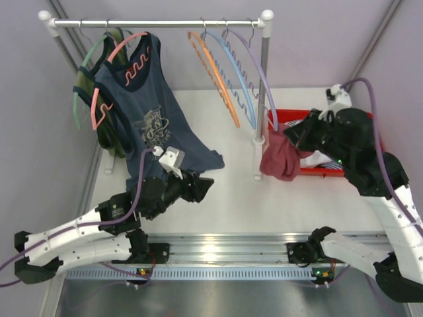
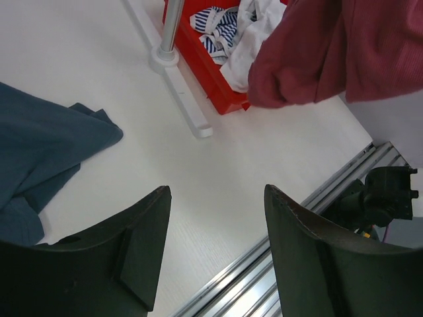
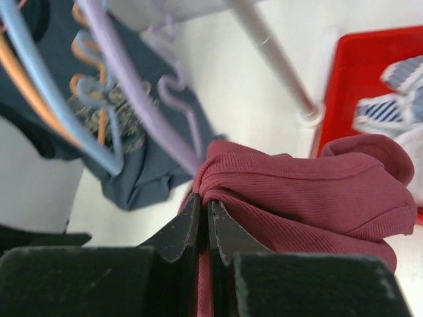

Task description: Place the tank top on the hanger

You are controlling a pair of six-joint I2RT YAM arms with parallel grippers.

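So that the tank top could be carried to the orange hanger, the right tool pinched its bunched cloth beside the red bin; the left tool gaped wide, empty.

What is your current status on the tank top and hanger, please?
Right claw shut on maroon tank top, by red bin. Left claw open, empty. Orange hanger on rail; rack post stands between.

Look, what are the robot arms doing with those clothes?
The right gripper is pinching a dark red tank top, holding it up by the red bin. The left gripper is open and empty, near the blue top. The orange hanger hangs bare on the rail, so the tank top isn't on it yet.
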